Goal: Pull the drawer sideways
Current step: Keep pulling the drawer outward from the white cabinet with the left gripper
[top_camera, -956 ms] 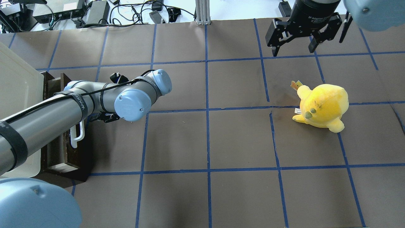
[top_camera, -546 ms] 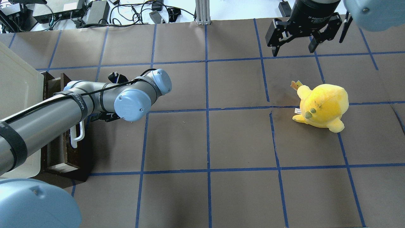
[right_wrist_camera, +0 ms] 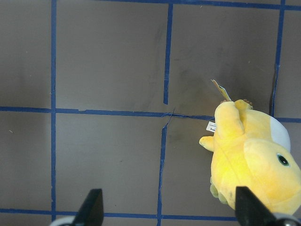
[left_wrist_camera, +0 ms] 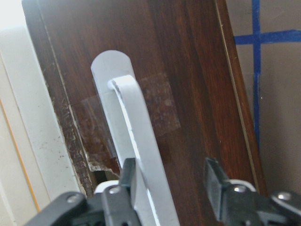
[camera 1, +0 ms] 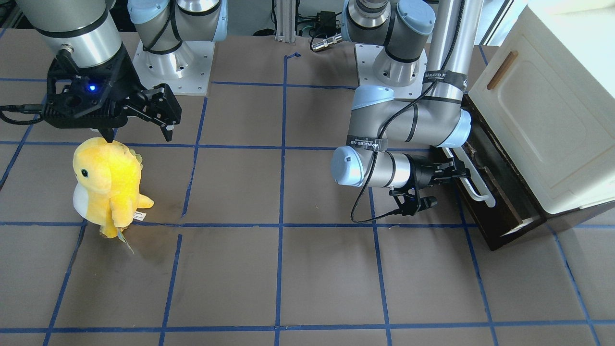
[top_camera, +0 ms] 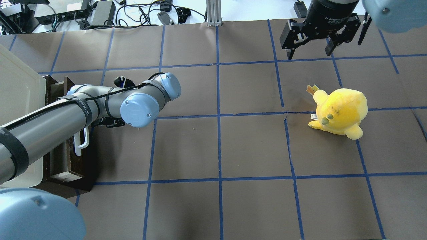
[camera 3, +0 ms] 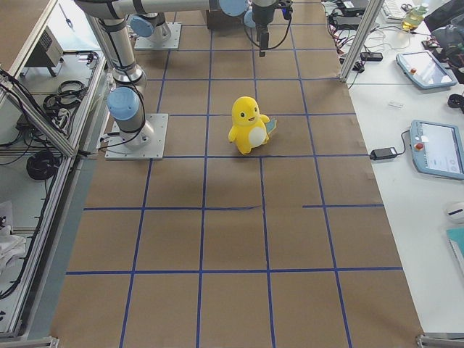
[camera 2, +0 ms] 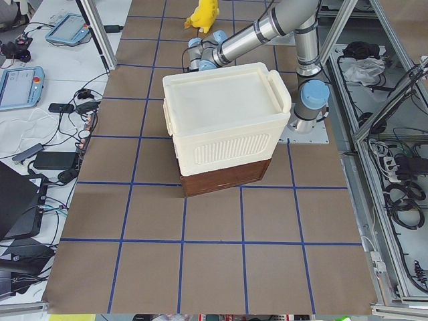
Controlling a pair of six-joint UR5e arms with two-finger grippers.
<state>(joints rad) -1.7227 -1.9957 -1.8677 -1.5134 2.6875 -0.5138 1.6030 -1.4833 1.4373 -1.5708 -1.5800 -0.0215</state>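
The dark brown drawer (camera 1: 483,211) sits under a cream cabinet (camera 1: 543,120) and stands partly pulled out, its pale inside (top_camera: 61,160) showing from overhead. Its long white bar handle (camera 1: 473,185) runs along the front. My left gripper (camera 1: 454,170) is at the handle's far end. In the left wrist view the handle (left_wrist_camera: 136,122) passes between the two fingers (left_wrist_camera: 126,181), close to the left one, with a wide gap to the other; the jaws are open around it. My right gripper (top_camera: 308,50) hangs open and empty, far from the drawer.
A yellow plush toy (top_camera: 340,111) stands on the brown gridded table (top_camera: 217,150) just below my right gripper, and also shows in the right wrist view (right_wrist_camera: 254,160). The cream cabinet (camera 2: 227,114) blocks the table's left end. Cables and boxes lie beyond the far edge.
The left wrist has shifted very slightly; the drawer and handle stay where they were. The right arm has not moved.
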